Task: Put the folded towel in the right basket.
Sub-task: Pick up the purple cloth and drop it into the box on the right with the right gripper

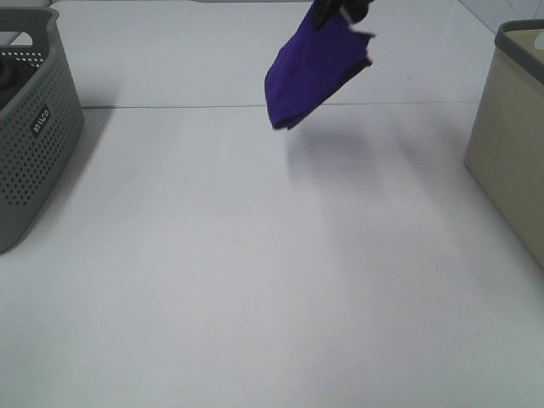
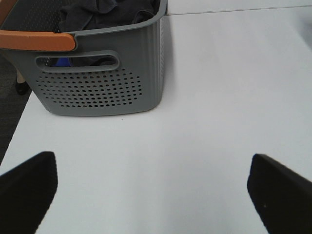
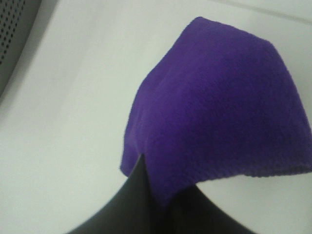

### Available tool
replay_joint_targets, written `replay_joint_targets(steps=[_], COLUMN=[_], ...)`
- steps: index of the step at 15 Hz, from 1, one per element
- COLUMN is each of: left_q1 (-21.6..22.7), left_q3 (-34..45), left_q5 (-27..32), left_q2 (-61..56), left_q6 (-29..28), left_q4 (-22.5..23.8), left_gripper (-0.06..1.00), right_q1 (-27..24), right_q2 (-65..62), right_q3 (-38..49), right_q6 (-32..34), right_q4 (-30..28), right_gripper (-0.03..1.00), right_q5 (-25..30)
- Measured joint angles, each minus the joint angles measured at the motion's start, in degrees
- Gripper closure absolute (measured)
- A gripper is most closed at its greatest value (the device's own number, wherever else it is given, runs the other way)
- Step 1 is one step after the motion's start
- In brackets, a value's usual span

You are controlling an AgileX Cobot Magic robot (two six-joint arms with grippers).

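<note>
A folded purple towel [image 1: 312, 72] hangs in the air above the far middle of the white table, pinched at its top by my right gripper [image 1: 338, 12], which is mostly cut off by the top edge of the view. In the right wrist view the towel [image 3: 219, 112] covers the middle and right of the frame, clamped between the dark fingers [image 3: 141, 204]. The beige right basket [image 1: 512, 144] stands at the right edge, well apart from the towel. My left gripper [image 2: 151, 190] is open and empty over bare table near the grey basket [image 2: 97, 83].
The grey perforated basket [image 1: 30, 127] stands at the left edge and holds dark cloth [image 2: 107, 12]. A seam line crosses the white table [image 1: 255, 280] at the far side.
</note>
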Motion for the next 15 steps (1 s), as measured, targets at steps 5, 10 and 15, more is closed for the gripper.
replay_joint_targets(steps=[5, 10, 15], left_q1=[0.0, 0.0, 0.0], left_q3=[0.0, 0.0, 0.0], left_q5=[0.0, 0.0, 0.0], left_q2=[0.0, 0.0, 0.0], left_q6=[0.0, 0.0, 0.0], left_q4=[0.0, 0.0, 0.0], left_gripper=[-0.05, -0.05, -0.05], right_q1=[-17.1, -34.0, -35.2], right_q2=[-14.6, -18.5, -13.5], right_q3=[5.0, 14.7, 16.6], right_q6=[0.5, -1.1, -2.0], right_q4=[-5.2, -8.9, -15.7], right_gripper=[0.92, 0.92, 0.92], right_q5=[0.1, 0.5, 0.7])
